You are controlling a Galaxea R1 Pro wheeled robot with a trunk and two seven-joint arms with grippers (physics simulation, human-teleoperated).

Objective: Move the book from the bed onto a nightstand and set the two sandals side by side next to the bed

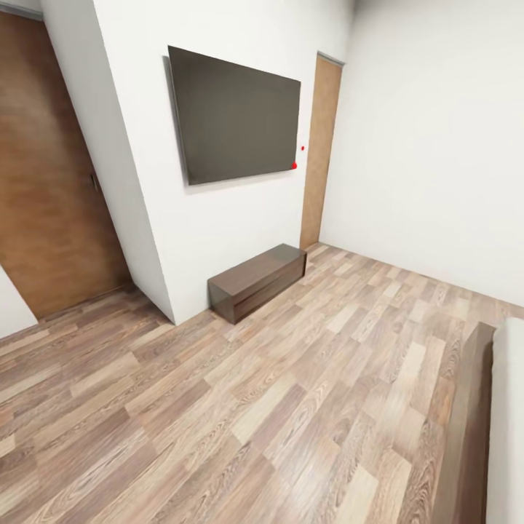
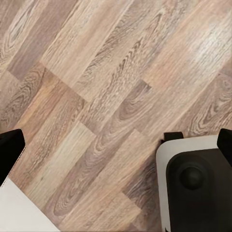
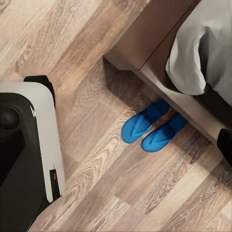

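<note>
The wood-plank floor (image 1: 218, 407) fills the foreground of the head view, with the bed (image 1: 473, 437) frame's dark edge and pale mattress strip at the near right. Farther off, a low cabinet (image 1: 258, 280) sits under a wall-mounted screen (image 1: 236, 113), between two wooden doors.

In the left wrist view, the arm hangs over bare planks with the robot's own base (image 2: 193, 183) below it; the dark bits at the frame edges are too little to tell whether that gripper is open or clenched.

The right wrist view adds what the head view lacks: the two sandals (image 3: 152, 128), blue, lying side by side with a narrow gap between them, heels tucked under the bed frame's corner, below and ahead of this arm. Its grip state cannot be told either. No book appears.

The robot seems to be on its way; a good next step would be turning the head toward the bed to find the book.
</note>
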